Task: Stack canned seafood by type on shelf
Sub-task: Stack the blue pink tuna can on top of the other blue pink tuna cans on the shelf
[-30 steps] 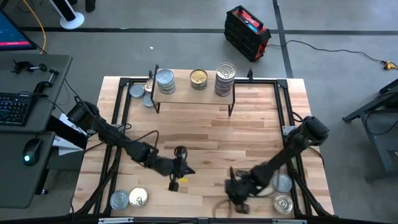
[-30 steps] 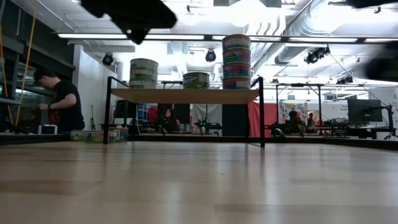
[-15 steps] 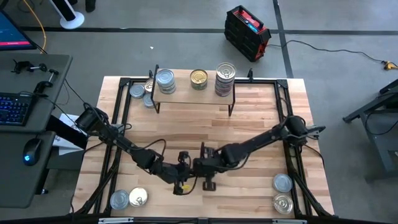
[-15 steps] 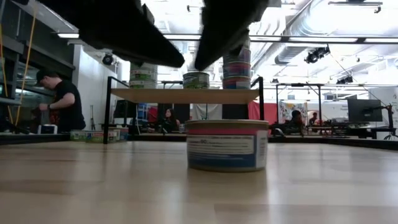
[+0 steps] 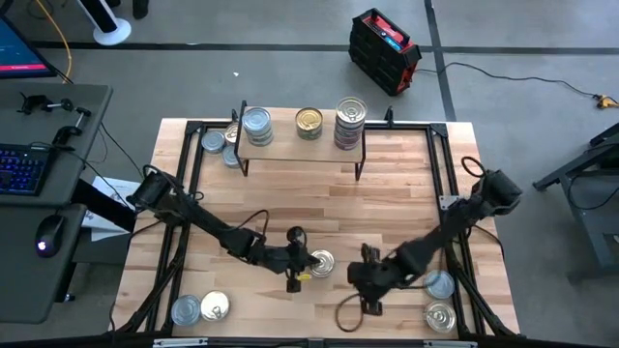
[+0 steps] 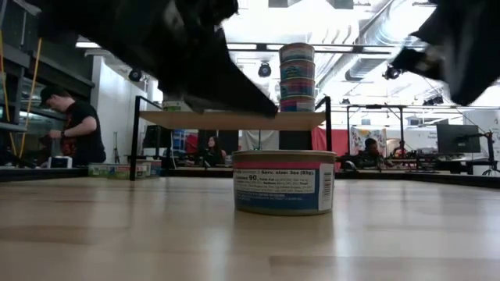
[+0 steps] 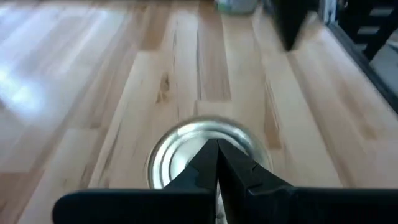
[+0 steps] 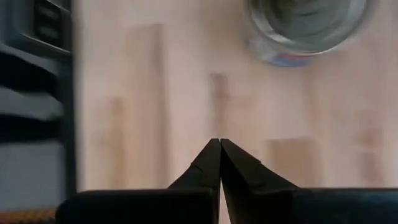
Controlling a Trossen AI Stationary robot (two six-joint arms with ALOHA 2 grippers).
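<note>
Moved back toward its own near corner of the desk (image 5: 406,193), the right pincer (image 5: 366,280) now sits empty with fingers pressed together, apart from the tin (image 5: 320,263) it has left standing mid-desk. Just beside that tin, the left pincer (image 5: 302,263) has come closer, also closed and holding nothing. Judging by this, a handover is underway; the shelf (image 5: 300,145) at the far edge holds three stacks unchanged.

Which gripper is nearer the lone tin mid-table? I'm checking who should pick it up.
Left. The left gripper sits right beside the tin, jaws shut. The right gripper is farther off, on the tin's other side, nearer the table's front edge.
</note>
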